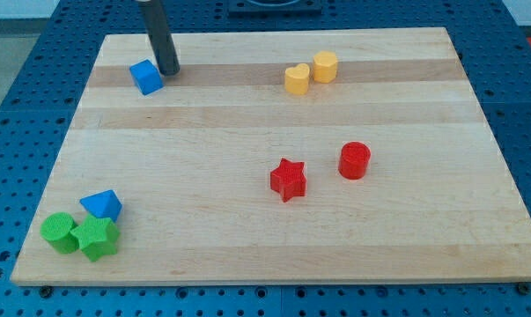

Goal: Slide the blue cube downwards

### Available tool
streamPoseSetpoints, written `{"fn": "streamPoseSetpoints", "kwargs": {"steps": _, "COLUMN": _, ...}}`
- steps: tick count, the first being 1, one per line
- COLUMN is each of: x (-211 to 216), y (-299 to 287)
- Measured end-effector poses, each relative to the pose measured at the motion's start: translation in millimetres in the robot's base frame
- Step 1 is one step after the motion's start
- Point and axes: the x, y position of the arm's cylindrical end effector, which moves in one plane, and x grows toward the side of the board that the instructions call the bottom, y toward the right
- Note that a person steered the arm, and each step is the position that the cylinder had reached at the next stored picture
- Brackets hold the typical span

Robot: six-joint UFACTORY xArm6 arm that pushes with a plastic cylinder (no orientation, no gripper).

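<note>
You are looking at 1 pale wooden board [274, 220] lying on a blue perforated table [18, 106], with 8 small plastic blocks on it. 2 are blue: the blue cube [146, 77] near the view's top left, and a blue wedge-shaped block [101, 205] at the view's bottom left. 2 are green: a green cylinder [59, 232] and a green star [96, 238], touching each other and sitting just below the wedge. 2 are yellow, side by side near the view's top: a yellow heart [296, 78] and a yellow hexagonal block [325, 66], touching or nearly so. 2 are red, right of centre and apart from each other: a red star [288, 180] and a red cylinder [354, 160]. My tip [167, 71] rests on the board just beside the blue cube, at its upper right edge, seemingly touching it. You have no jaws to check here; the arm ends in 1 plain dark rod.
</note>
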Motion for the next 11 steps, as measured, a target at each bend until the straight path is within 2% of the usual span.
{"fn": "streamPoseSetpoints", "kwargs": {"steps": 1, "x": -31, "y": -1}}
{"fn": "streamPoseSetpoints", "kwargs": {"steps": 2, "x": 2, "y": -15}}
{"fn": "streamPoseSetpoints", "kwargs": {"steps": 3, "x": 73, "y": -25}}
{"fn": "streamPoseSetpoints", "kwargs": {"steps": 4, "x": 96, "y": -28}}
{"fn": "streamPoseSetpoints", "kwargs": {"steps": 5, "x": 47, "y": -14}}
{"fn": "streamPoseSetpoints", "kwargs": {"steps": 6, "x": 9, "y": -26}}
{"fn": "streamPoseSetpoints", "kwargs": {"steps": 7, "x": 28, "y": -69}}
{"fn": "streamPoseSetpoints", "kwargs": {"steps": 9, "x": 141, "y": -73}}
{"fn": "streamPoseSetpoints", "kwargs": {"steps": 11, "x": 95, "y": -28}}
